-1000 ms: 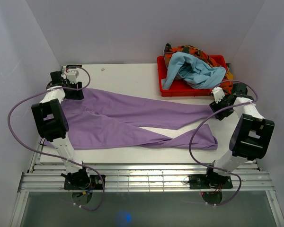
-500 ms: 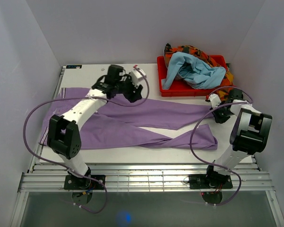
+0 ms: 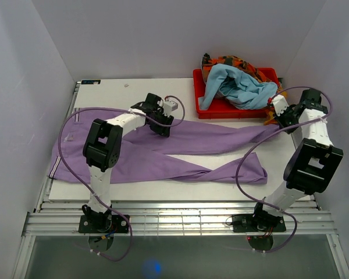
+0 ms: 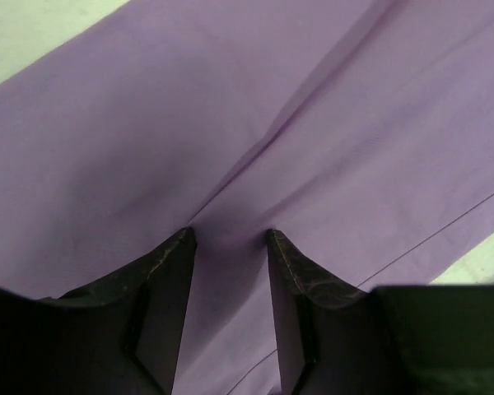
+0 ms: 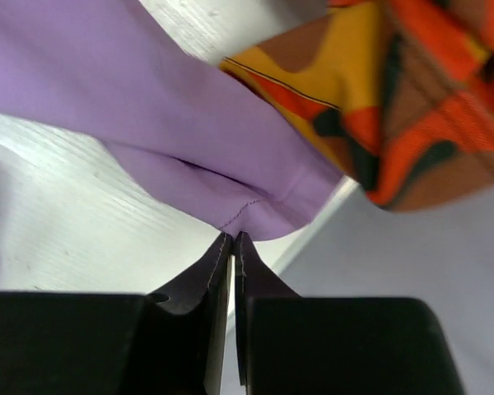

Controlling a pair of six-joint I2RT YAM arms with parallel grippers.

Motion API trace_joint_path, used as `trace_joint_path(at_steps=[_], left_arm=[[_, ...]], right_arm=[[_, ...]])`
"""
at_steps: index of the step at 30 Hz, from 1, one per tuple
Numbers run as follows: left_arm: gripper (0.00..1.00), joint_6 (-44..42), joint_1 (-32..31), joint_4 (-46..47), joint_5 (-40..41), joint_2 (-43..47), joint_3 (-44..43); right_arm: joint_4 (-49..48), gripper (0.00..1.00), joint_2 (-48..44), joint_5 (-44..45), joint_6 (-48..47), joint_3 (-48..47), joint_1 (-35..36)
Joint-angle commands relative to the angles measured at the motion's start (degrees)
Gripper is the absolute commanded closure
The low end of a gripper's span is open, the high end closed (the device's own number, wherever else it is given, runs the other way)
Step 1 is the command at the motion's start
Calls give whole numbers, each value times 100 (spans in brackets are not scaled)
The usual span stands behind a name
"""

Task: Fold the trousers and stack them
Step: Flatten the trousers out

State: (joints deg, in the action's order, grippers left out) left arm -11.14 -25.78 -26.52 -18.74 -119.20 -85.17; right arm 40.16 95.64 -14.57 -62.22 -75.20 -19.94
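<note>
The lilac trousers (image 3: 180, 139) lie spread across the table, waistband at the left and both legs running right. My left gripper (image 3: 164, 127) is down on them near where the legs part. In the left wrist view its fingers (image 4: 169, 271) stand apart, tips pressed on the cloth (image 4: 313, 123), with a crease running up between them. My right gripper (image 3: 274, 117) is at the back right, beside the red bin, shut on the hem of the far leg. That hem (image 5: 255, 210) is pinched at the gripper's tips (image 5: 232, 237) and raised off the table.
A red bin (image 3: 196, 93) at the back right holds a blue garment (image 3: 238, 87) and an orange patterned cloth (image 3: 232, 61), which hangs close to my right gripper (image 5: 412, 107). The near leg's end (image 3: 250, 171) lies by the right arm. White walls enclose the table.
My left arm swung from the waistband at the far left to the middle of the trousers and its jaws narrowed. My right gripper shut on the far leg's hem and lifted it back.
</note>
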Motion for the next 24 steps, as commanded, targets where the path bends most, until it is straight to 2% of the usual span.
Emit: trace_joint_path(at_steps=[1, 6, 8, 9, 10, 13, 16, 20, 24], left_arm=[[48, 199, 248, -309, 476, -225, -246], [51, 208, 591, -467, 662, -490, -430], [48, 156, 635, -477, 591, -491, -439], [45, 60, 627, -485, 443, -473, -439], [42, 7, 636, -485, 268, -429, -422], [31, -99, 601, -468, -277, -105, -369], [26, -38, 574, -415, -559, 413, -360], [22, 94, 609, -572, -534, 1125, -430], [20, 103, 1011, -1196, -674, 1539, -431]], right_arm=[[466, 92, 130, -81, -405, -652, -263], [843, 92, 684, 155, -774, -1067, -387], [1107, 91, 824, 182, -906, -1102, -396], [1151, 86, 851, 243, -898, -1111, -387], [1256, 66, 869, 279, -898, -1111, -379], [1257, 35, 799, 350, -793, -1076, -379], [1327, 32, 431, -10, -538, -1093, -379], [2133, 33, -210, -800, -300, -1050, -125], [2217, 27, -624, -1048, -203, -269, 699]])
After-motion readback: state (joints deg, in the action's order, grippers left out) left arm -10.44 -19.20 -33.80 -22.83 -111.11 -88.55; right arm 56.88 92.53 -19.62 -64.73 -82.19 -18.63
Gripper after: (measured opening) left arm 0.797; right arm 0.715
